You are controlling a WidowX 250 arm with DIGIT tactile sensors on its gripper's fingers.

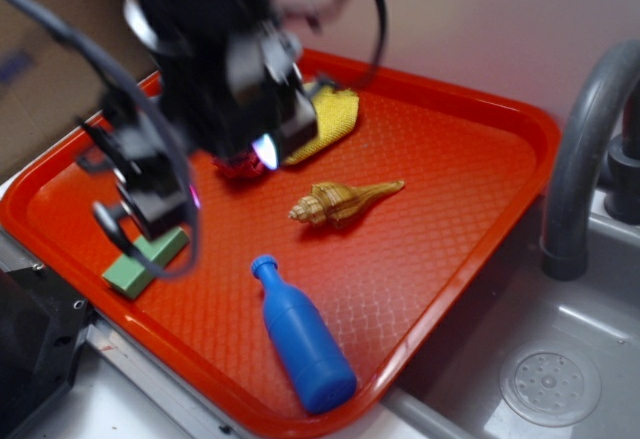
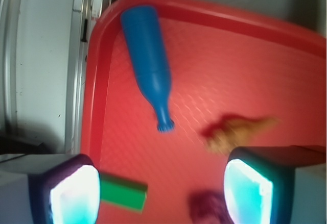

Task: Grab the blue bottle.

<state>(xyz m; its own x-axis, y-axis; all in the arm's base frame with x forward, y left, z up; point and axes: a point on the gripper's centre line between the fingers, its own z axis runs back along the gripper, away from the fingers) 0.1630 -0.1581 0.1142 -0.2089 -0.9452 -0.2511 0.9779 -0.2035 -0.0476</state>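
Bottle: the blue bottle (image 1: pixel 300 336) lies on its side near the front edge of the red tray (image 1: pixel 470 189), cap toward the middle of the tray, base almost at the rim. Nothing touches it.

Claw: the gripper (image 2: pixel 161 193) hangs above the tray, jaws spread wide, with nothing between the two fingers (image 2: pixel 76 196). It's blurred in the exterior view, so the arm looks to be on the move.

Gap to close: in the wrist view the bottle sits ahead of the fingers, well apart from them. No contact yet.

Step in hand: I'd call this the approach, early in the task, all of the grab yet to come.

How to do it well: bring the claw over the thick body, not the thin neck. Turn the wrist so the jaws straddle the bottle across its width; along its length they won't span it. Come straight down and close only once both fingers flank the body.

Watch out: a round body on a smooth tray can roll if one finger lands first. The tray rim sits right by the base, so grip nearer mid-body.

Neighbours: the green block (image 1: pixel 146 262), the golden toy (image 1: pixel 343 200) and the yellow cloth (image 1: pixel 328 119) all lie clear of the bottle.
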